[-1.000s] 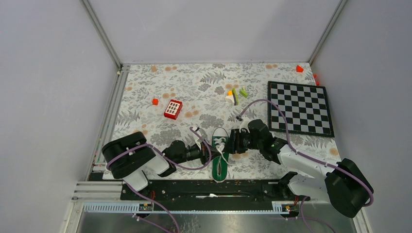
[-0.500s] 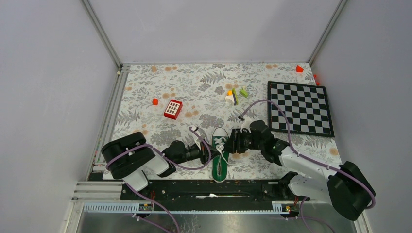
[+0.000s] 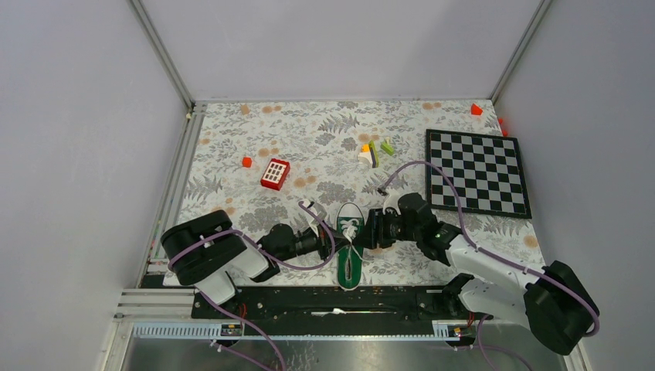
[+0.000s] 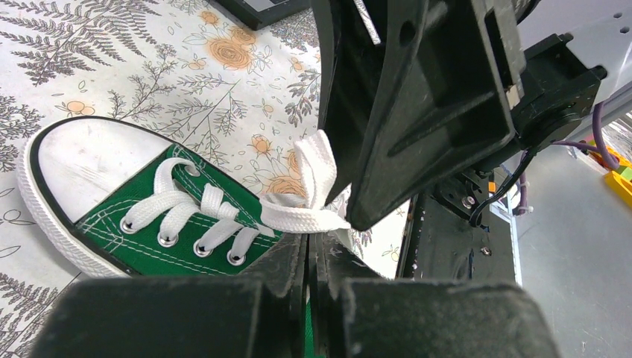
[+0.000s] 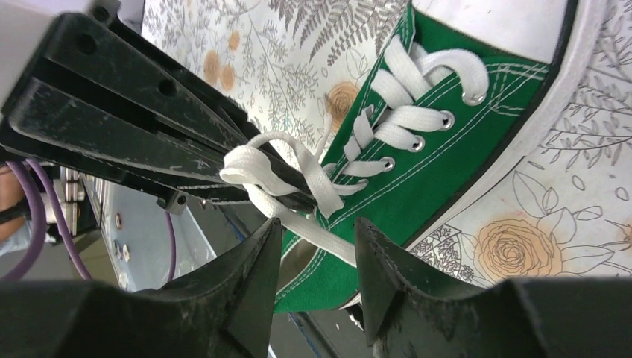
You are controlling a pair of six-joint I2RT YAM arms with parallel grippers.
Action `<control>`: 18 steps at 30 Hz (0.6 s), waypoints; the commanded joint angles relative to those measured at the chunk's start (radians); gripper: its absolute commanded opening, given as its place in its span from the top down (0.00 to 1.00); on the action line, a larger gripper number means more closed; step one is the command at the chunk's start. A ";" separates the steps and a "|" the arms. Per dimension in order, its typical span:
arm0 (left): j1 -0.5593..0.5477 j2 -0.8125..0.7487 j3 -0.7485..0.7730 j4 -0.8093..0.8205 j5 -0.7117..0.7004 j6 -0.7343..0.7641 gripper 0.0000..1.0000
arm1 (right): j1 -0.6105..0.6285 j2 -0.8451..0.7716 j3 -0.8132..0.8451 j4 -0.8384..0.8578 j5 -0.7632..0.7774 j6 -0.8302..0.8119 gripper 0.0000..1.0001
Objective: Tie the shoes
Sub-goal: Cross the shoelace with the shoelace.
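From the overhead camera I see the green canvas sneaker (image 3: 350, 246) lying on the floral tablecloth (image 3: 232, 147) near the front edge of the table. It sits between my two arms, with its toe pointing away from the bases and its heel close to the black rail. It is a small low-top with a white rubber toe cap, a white sole edge bounded by a thin dark line, and white stitching along the eyelet rows. The metal eyelets show clearly in both wrist views. The white laces (image 4: 223, 216) are flat and wide. They cross the tongue in neat bars, then gather into a loose loop above the upper eyelets.

The left gripper (image 4: 307, 250) reaches the shoe from its left side. Its fingers are pressed together, and as far as I can tell they pinch a loop of lace at their tips. In the right wrist view that loop wraps around the tips of those black fingers. The right gripper (image 5: 317, 235) comes in from the opposite side, fingers spread. A strand of lace runs past the gap between them, and neither finger grips it.

Farther back on the cloth a red-and-white keypad block (image 3: 275, 174) lies well apart from the shoe. A chessboard (image 3: 477, 171) lies to the right.
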 commanded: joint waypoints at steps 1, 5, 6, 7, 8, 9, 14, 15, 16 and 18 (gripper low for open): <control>-0.001 -0.034 -0.012 0.075 -0.005 -0.004 1.00 | -0.003 0.031 0.036 0.010 -0.091 -0.054 0.52; -0.001 -0.037 -0.016 0.075 -0.001 -0.002 1.00 | -0.005 0.062 0.060 -0.006 -0.120 -0.090 0.51; -0.002 -0.037 -0.014 0.075 0.001 -0.003 1.00 | -0.007 0.070 0.064 -0.008 -0.123 -0.096 0.50; -0.001 -0.037 -0.013 0.074 0.004 -0.003 1.00 | -0.009 0.082 0.069 -0.008 -0.122 -0.101 0.50; -0.002 -0.036 -0.013 0.075 0.005 -0.004 1.00 | -0.013 0.089 0.074 -0.011 -0.121 -0.104 0.50; -0.001 -0.035 -0.011 0.075 0.007 -0.004 1.00 | -0.014 0.095 0.077 -0.014 -0.119 -0.106 0.50; -0.002 -0.041 -0.013 0.075 0.012 -0.004 1.00 | -0.021 0.100 0.077 -0.010 -0.080 -0.108 0.52; -0.001 -0.042 -0.014 0.075 0.012 -0.004 1.00 | -0.023 0.100 0.076 -0.009 -0.072 -0.108 0.54; -0.001 -0.043 -0.014 0.075 0.013 -0.003 1.00 | -0.027 0.100 0.075 -0.008 -0.064 -0.108 0.56; -0.002 -0.044 -0.016 0.075 0.013 -0.004 1.00 | -0.035 0.099 0.072 0.001 -0.064 -0.104 0.59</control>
